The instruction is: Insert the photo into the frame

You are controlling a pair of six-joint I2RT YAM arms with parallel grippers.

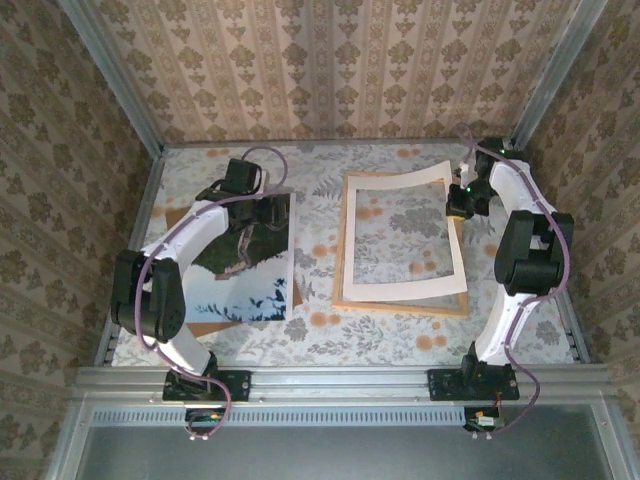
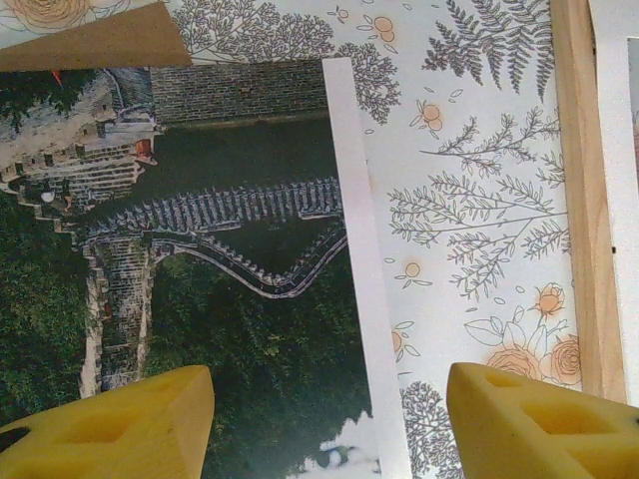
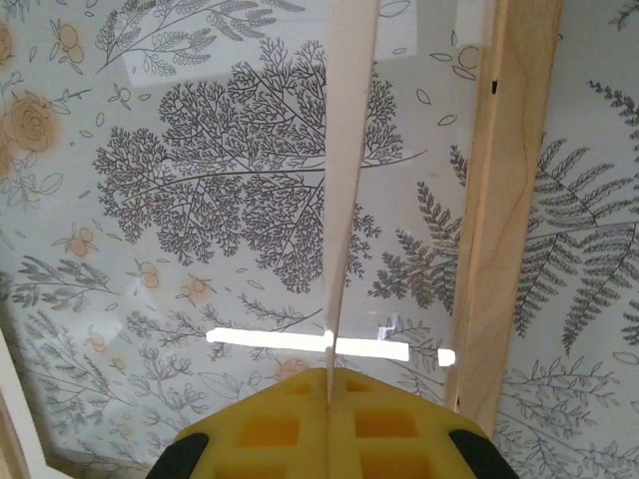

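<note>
One photo (image 2: 230,299), one frame (image 1: 400,303), one white mat (image 1: 400,185), one brown board (image 2: 100,45) and two tools are showing on the flowered bench (image 1: 400,335).

The left tool (image 2: 329,429) is hanging over the photo with its yellow fingers (image 2: 130,424) standing apart and gripping nothing. The photo is lying flat directly beneath this tool, and its white border is running between the two fingers. The brown board is peeking out from under the photo ahead of the tool and to its left. The frame's light wood rail is lying off to this tool's right, with bare bench between it and the photo.

The right tool (image 3: 327,384) is clamping together on the thin edge of the white mat, which is rising straight ahead of its fingers. That corner of the mat is lifting off the frame while the rest is sagging onto it. The frame is lying below this tool, its wooden rail just to the right of the fingers.
</note>
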